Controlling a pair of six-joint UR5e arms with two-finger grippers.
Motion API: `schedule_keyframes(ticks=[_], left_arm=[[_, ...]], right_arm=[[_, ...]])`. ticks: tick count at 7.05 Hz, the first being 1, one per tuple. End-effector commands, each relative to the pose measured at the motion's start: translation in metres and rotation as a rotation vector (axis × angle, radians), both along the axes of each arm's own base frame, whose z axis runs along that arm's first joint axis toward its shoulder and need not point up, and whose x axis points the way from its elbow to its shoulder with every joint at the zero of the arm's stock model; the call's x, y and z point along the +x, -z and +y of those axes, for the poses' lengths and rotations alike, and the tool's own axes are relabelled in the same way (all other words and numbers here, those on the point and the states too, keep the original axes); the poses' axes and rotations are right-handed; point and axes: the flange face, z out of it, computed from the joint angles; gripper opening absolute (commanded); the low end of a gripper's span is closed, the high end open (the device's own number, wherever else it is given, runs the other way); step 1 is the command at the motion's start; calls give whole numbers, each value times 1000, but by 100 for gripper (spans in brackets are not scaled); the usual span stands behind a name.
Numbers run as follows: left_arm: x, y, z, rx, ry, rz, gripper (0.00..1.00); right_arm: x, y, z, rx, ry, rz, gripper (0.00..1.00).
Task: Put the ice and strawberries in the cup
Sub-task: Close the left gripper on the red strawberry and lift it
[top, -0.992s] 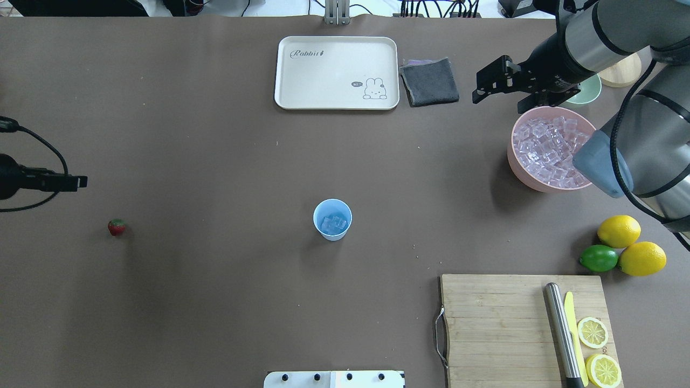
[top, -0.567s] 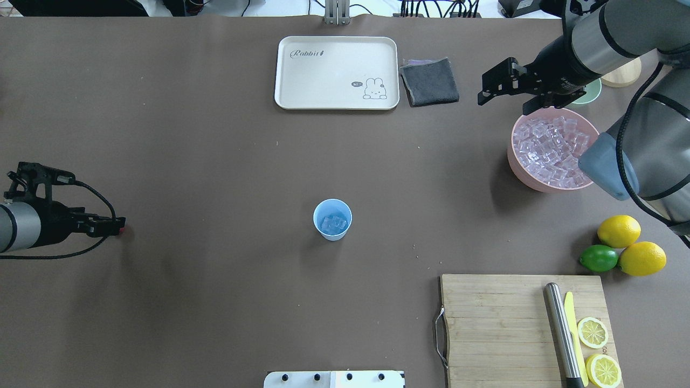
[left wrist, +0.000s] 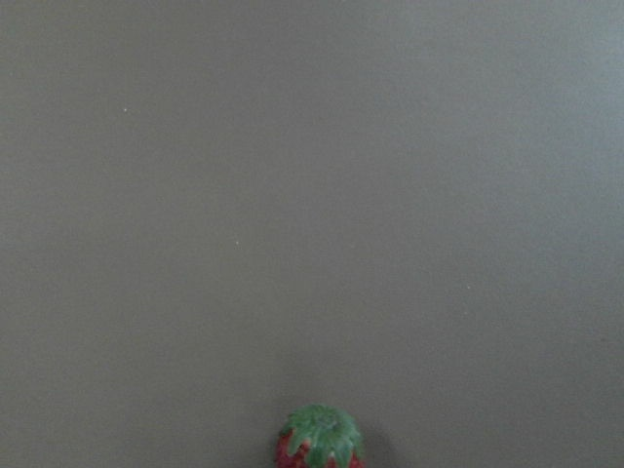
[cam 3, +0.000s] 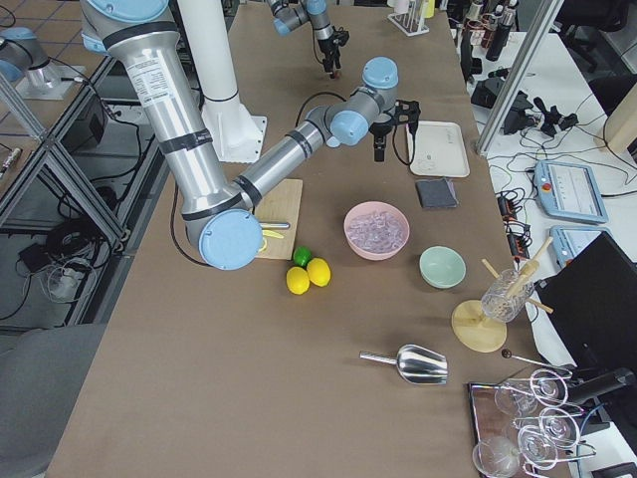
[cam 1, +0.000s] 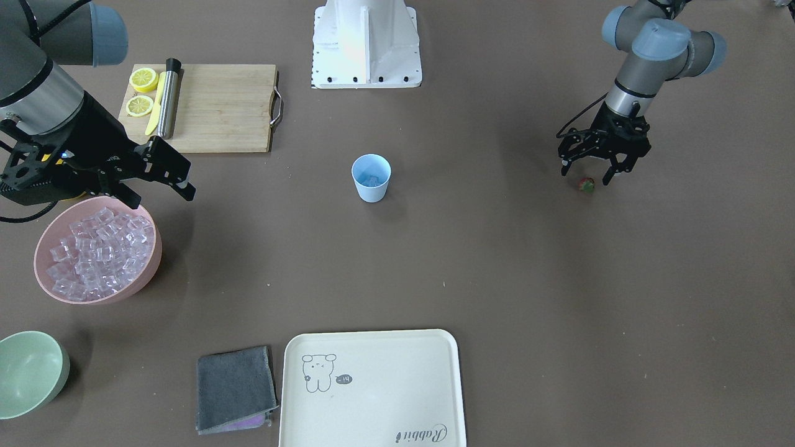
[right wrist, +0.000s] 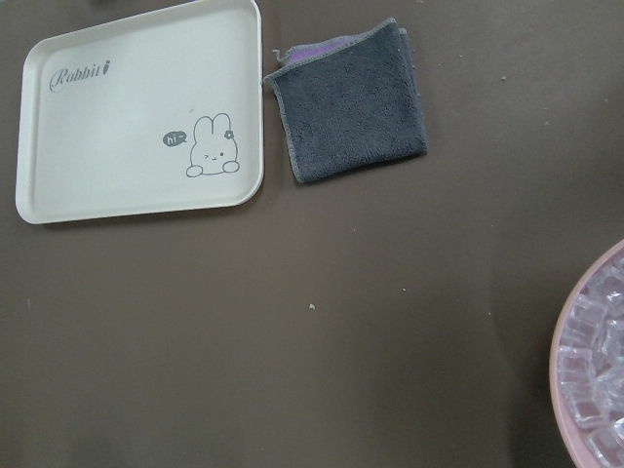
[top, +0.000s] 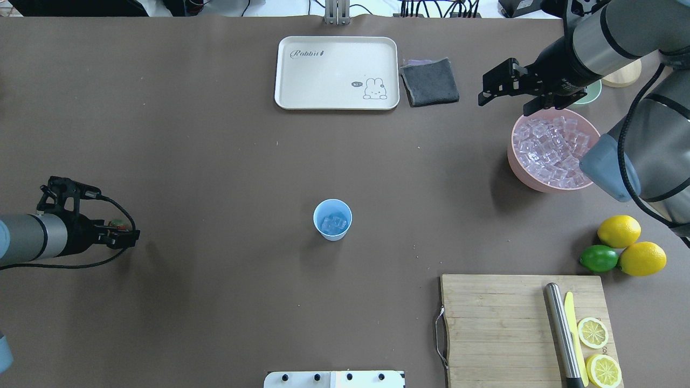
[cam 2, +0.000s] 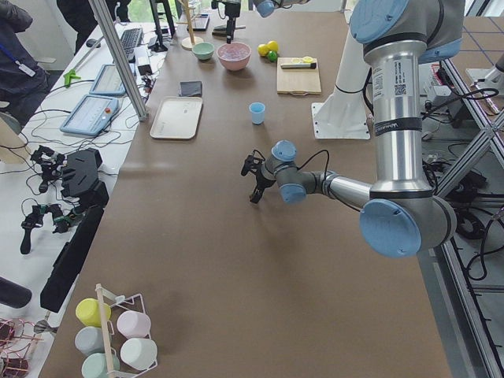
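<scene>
Within the last second the left gripper (cam 1: 586, 176) comes in from the table's edge. It now stands over the strawberry (cam 1: 586, 184), which lies on the table well apart from the cup (top: 332, 219), on the robot's left of it. The jaws are spread, one finger on either side of the berry, and nothing is held (the left wrist view shows only the berry's green top at its bottom edge, with no fingers in frame). Whether the fingertips already reach table level cannot be told. The berry itself has not moved. The cup stands upright where it was, with several cubes of ice (top: 334, 223) inside, so the ice step appears served and the strawberry step is in hand. The right gripper (top: 483, 89), far from the cup on the robot's right, is spread and empty just beside the pink bowl (top: 511, 156). It has shifted only slightly and appears parked. The next move calls for closure on the berry, a small round item that may roll.
</scene>
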Motion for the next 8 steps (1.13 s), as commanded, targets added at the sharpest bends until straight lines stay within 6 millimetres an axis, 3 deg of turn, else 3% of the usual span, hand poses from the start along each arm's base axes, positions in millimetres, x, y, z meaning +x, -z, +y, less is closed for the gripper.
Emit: schedule_keyframes(ticks=[1, 2, 4, 6, 7, 8], left_arm=[[8, -3, -5, 0, -2, -1, 26], [2, -5, -3, 16, -9, 8, 0], [-10, 5, -12, 28, -37, 31, 0], [-47, 35, -52, -33, -68, 145, 0], [-46, 78, -79, -24, -83, 225, 0], [-8, 160, -117, -64, -47, 278, 0]], right_arm=[[1, 2, 1, 5, 0, -3, 99], [0, 2, 1, 9, 4, -2, 99], [0, 3, 2, 8, 8, -7, 99], [0, 3, 1, 7, 9, -5, 99], [-1, 2, 1, 7, 12, -4, 99], [0, 1, 1, 8, 11, -3, 99]])
